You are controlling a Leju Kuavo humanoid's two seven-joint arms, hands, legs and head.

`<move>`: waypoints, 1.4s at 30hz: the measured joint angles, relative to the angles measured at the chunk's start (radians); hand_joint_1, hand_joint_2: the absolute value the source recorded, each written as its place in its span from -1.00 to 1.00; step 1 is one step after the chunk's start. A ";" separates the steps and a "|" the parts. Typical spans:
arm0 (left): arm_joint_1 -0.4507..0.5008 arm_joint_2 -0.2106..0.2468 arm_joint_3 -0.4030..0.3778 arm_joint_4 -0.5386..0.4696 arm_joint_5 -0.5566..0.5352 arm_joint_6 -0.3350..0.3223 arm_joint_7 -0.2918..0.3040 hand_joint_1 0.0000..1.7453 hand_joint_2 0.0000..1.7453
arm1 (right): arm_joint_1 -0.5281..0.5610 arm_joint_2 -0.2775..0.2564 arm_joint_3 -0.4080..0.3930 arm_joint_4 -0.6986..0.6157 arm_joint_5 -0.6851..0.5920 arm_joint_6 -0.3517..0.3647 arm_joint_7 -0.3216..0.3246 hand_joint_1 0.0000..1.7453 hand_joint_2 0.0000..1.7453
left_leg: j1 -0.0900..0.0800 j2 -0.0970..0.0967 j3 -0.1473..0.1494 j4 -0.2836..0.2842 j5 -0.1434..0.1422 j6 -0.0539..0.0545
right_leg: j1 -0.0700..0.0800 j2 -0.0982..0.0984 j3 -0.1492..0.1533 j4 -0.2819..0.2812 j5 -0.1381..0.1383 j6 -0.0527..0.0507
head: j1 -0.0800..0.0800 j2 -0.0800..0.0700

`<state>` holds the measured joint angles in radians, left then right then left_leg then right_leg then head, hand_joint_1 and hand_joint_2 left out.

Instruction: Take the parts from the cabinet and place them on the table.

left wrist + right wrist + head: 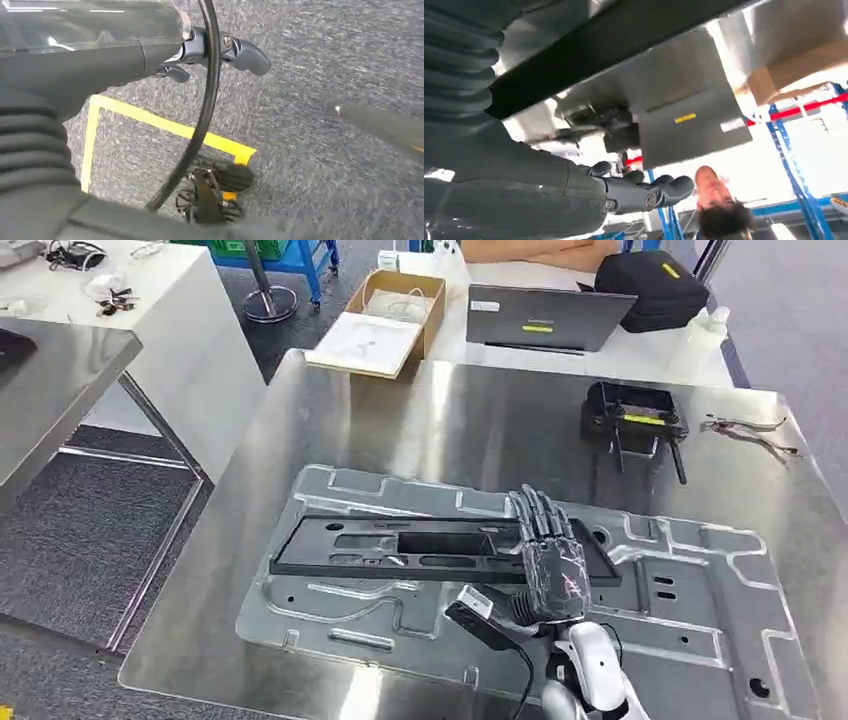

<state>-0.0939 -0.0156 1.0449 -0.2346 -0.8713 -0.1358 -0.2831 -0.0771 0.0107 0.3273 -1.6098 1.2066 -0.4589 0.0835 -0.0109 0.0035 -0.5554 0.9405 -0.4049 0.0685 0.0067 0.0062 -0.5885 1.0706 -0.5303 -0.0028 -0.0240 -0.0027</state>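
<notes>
Right hand (548,558): over the right end of the long black plastic part (420,550), fingers stretched flat across its top and pointing away from the robot. Can't tell whether it grips the part or just rests on it; the right wrist view has the fingers extended, not curled.
Left hand (210,52): hanging low above grey carpet (325,65); fingers look partly curled, nothing in them. A black cable (202,115) loops past it.
Black part: long flat frame with rectangular cut-outs, lying flat on the stamped sheet-metal panel (690,610), running roughly left-right, right end under the hand.
Sheet-metal panel: large ribbed pressing lying on the steel table (480,420), takes up most of the near half.
Second part: small black housing with a yellow label (632,420), on the table's far right, well apart from the hand.
Loose wires (750,430): just right of that housing, near the table edge.
Behind the table: white table with an open grey laptop (545,318), a black bag (650,285) and an open cardboard box (395,310).
Floor: yellow tape line (165,125) on the carpet in the left wrist view.
Person: someone's arms (540,250) rest at the far edge of the white table.
</notes>
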 joint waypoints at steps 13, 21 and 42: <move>0.005 -0.014 0.013 0.002 0.004 -0.022 -0.022 -1.00 -1.00 | 0.016 -0.007 -0.002 0.007 -0.006 -0.009 -0.007 -1.00 -1.00 | 0.027 -0.003 -0.049 0.090 -0.019 -0.078 | -0.036 0.002 -0.014 -0.026 0.067 0.006 | 0.000 0.000; 0.005 -0.016 0.023 0.003 -0.001 -0.016 -0.008 -1.00 -1.00 | 0.013 -0.007 -0.002 0.008 -0.009 0.012 -0.009 -1.00 -1.00 | 0.031 -0.004 -0.076 0.302 -0.176 -0.079 | -0.021 -0.004 -0.074 -0.031 0.116 -0.018 | 0.000 0.000; -0.006 -0.011 0.025 0.003 -0.021 -0.019 0.022 -1.00 -1.00 | -0.090 -0.030 -0.008 0.061 -0.079 0.154 0.062 -1.00 -1.00 | 0.009 0.008 0.014 0.067 -0.068 -0.054 | -0.012 -0.007 -0.001 -0.045 0.072 0.004 | 0.000 0.000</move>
<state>-0.0996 -0.0267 1.0697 -0.2312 -0.8926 -0.1549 -0.2613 -0.1675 -0.0198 0.3197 -1.5492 1.1281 -0.3045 0.1457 -0.0023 0.0118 -0.5411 1.0071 -0.4726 0.0146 -0.0049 -0.0011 -0.5897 1.0257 -0.4584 0.0013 -0.0244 -0.0027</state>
